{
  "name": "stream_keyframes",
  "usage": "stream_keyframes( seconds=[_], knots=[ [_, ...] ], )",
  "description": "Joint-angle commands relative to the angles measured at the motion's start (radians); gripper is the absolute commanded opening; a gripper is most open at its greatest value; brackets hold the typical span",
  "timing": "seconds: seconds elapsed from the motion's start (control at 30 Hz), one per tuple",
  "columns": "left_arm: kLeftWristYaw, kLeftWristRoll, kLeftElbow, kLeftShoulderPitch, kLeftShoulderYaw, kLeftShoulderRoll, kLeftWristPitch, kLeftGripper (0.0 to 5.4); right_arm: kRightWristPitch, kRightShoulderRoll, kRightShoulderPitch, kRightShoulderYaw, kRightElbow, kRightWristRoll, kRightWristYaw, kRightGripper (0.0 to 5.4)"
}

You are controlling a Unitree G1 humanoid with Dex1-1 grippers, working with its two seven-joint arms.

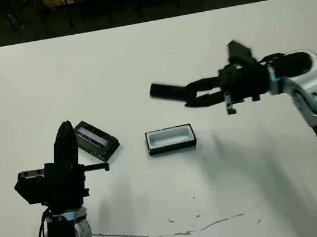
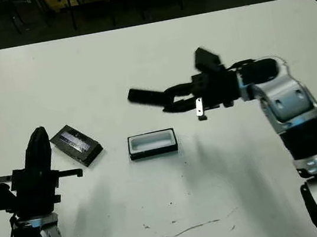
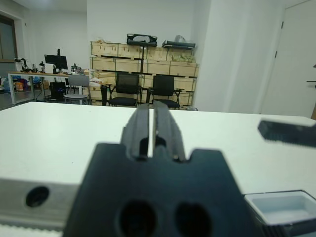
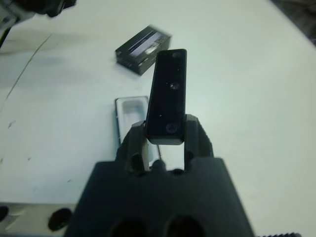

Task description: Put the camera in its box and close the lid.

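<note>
The camera [image 1: 166, 91], a slim black bar, hangs in the air with my right gripper [image 1: 194, 96] shut on one end of it; its free end points toward my left. It hovers above and a little beyond the box [image 1: 172, 148], a small open black tray with a white lining, also seen under the held bar in the right wrist view [image 4: 129, 109]. The lid [image 1: 96, 141], black with a glossy strip, lies flat left of the box. My left gripper [image 1: 65, 132] points forward, tilted slightly up, just left of the lid, shut and holding nothing.
A thin scratch mark [image 1: 164, 234] runs across the white table [image 1: 148, 48] near its front edge. Chair legs and dark floor lie past the far edge. The left wrist view shows office chairs [image 3: 127, 89] and wooden crates beyond the table.
</note>
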Motion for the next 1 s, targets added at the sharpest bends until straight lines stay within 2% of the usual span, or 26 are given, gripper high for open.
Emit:
stream_keyframes(
  seconds=[0.03, 0.13, 0.23, 0.4, 0.6, 0.77, 1.0],
  knots=[
    [0.008, 0.016, 0.008, 0.027, 0.000, 0.001, 0.009, 0.00, 0.027, 0.004, -0.036, 0.034, 0.045, -0.015, 0.066, 0.46],
    [0.006, 0.011, 0.010, 0.027, -0.002, 0.000, 0.011, 0.00, 0.041, 0.008, -0.053, 0.059, 0.074, -0.030, 0.107, 0.46],
    [0.005, 0.015, 0.014, 0.025, -0.003, 0.001, 0.005, 0.00, -0.004, 0.010, -0.062, 0.072, 0.096, -0.052, 0.133, 0.46],
    [0.005, 0.011, 0.007, 0.028, -0.007, -0.002, 0.015, 0.00, -0.027, 0.004, -0.090, 0.104, 0.126, -0.105, 0.180, 0.46],
    [0.001, 0.011, 0.007, 0.028, -0.012, -0.001, 0.014, 0.00, -0.021, -0.005, -0.121, 0.127, 0.151, -0.150, 0.222, 0.46],
    [0.006, 0.019, 0.007, 0.027, -0.014, -0.001, 0.017, 0.00, -0.020, 0.010, -0.128, 0.120, 0.185, -0.152, 0.243, 0.46],
    [0.002, 0.014, 0.016, 0.023, -0.015, 0.000, 0.008, 0.00, -0.096, 0.022, -0.122, 0.117, 0.200, -0.165, 0.232, 0.46]
  ],
)
